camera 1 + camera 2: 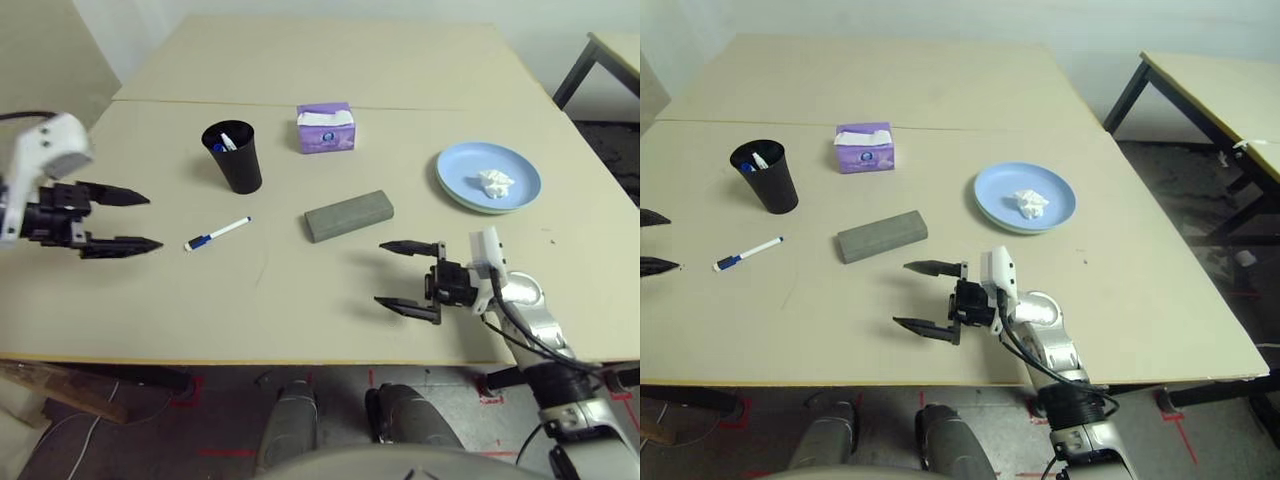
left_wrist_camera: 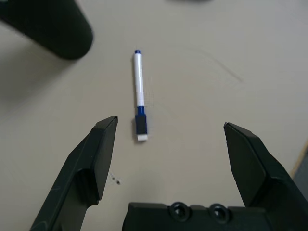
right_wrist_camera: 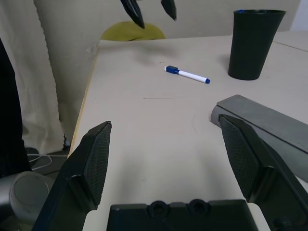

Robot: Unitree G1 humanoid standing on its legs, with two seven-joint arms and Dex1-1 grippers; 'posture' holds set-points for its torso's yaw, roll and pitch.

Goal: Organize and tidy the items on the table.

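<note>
White-and-blue marker (image 2: 139,91) flat on tabletop (image 2: 192,168) — just beyond left jaws, spread wide, empty.

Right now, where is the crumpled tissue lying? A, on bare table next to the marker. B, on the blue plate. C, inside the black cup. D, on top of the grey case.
B: the crumpled tissue lies on the blue plate, over to the right of the grey case.
</note>
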